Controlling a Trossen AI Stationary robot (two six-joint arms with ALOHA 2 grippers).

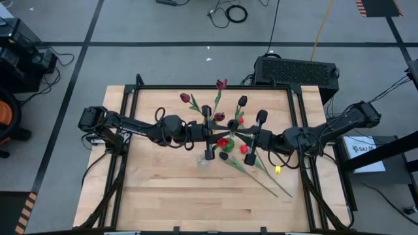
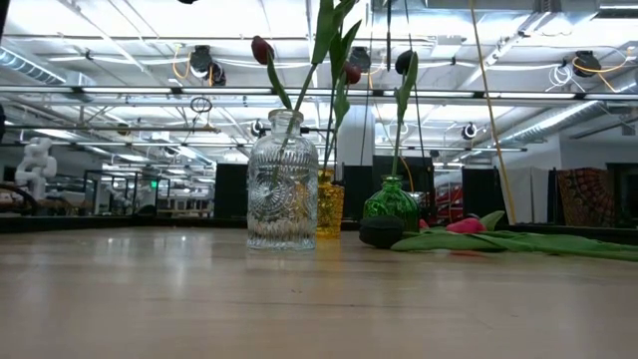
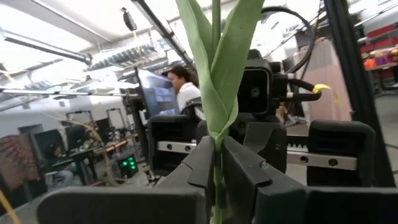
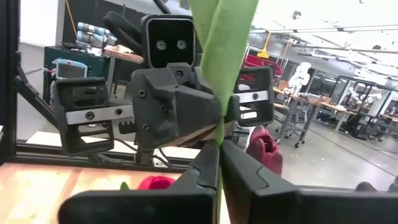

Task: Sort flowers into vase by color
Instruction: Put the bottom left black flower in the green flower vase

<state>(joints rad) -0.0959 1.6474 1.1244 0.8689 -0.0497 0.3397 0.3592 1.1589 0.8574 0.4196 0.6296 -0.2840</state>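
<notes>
Reaching from the left side of the table (image 1: pixel 163 196) to its middle with the left gripper (image 3: pixel 217 171), fingers (image 3: pixel 198 165) drawn in close on either side of a thin green stem and pinching it. Holding that tulip (image 3: pixel 217 87) upright, long leaf folded round the stem just past the fingertips, head hidden in both wrist views. Meeting it head-on from the right side with the right gripper (image 4: pixel 219 163), fingers pressed together on the same stem. Gripping one flower from both sides at once, tip to tip, above the vases.

Seen level across the table, left to right:
- Standing nearest, a clear ribbed glass vase (image 2: pixel 282 189), with a tulip (image 2: pixel 261 48) leaning right out of its neck.
- Showing just behind it and to its right, an amber vase (image 2: pixel 330 204), with green stems rising from it and a dark red head (image 2: pixel 351 73) above.
- Sitting further right, a low green vase (image 2: pixel 390 204), with a near-black head (image 2: pixel 404 62) on a straight stem.
- Lying flat on the wood right of the green vase, loose tulips (image 2: pixel 469 227), with a pinkish-red head among long leaves.

Running slantwise toward the front right corner in the overhead view, those same loose stems.
</notes>
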